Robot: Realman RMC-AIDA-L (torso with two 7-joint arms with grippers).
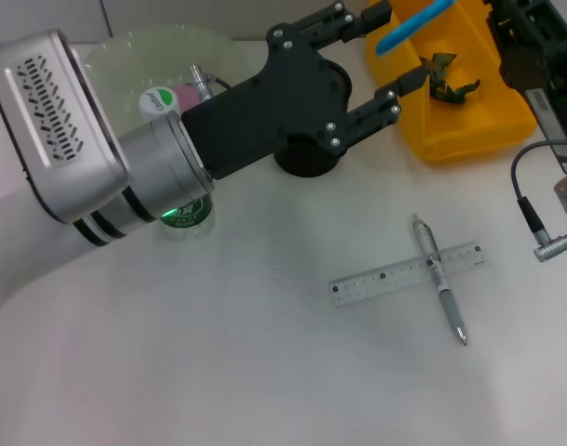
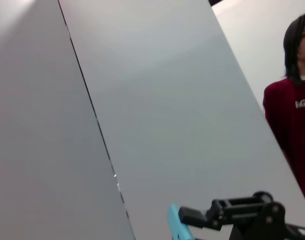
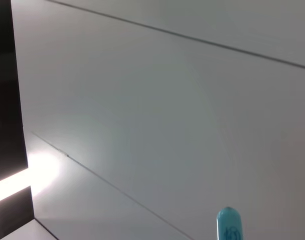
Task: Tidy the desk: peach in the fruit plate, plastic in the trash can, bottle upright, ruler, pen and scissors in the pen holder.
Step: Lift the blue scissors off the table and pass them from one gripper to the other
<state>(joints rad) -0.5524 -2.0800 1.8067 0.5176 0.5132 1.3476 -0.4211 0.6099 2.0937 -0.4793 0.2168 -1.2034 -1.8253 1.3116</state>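
In the head view the left arm (image 1: 79, 158) crosses the upper left of the frame and hides much of the pale green plate (image 1: 125, 56) behind it and most of the bottle (image 1: 186, 212), of which only the green base under the silver wrist and a white cap (image 1: 156, 100) near the plate show. A black round holder (image 1: 307, 158) sits just under the gripper body at upper centre. The left gripper (image 1: 386, 51) reaches toward the upper right with its jaws wide apart and the end of a blue scissors handle between them, its fingertips at the edge of the yellow bin (image 1: 469, 102), which holds a crumpled green scrap (image 1: 451, 79). The blue scissors handle (image 1: 412, 26) sticks up by the upper finger; the right gripper holds it. The right arm (image 1: 534, 65) stands at the upper right edge, its fingers unseen. At lower right of centre the clear ruler (image 1: 404, 274) lies on the white desk (image 1: 218, 372), its long axis running left to right and rising slightly rightward; the silver pen (image 1: 439, 279) lies across it, near upright in the frame, tip toward the lower right.
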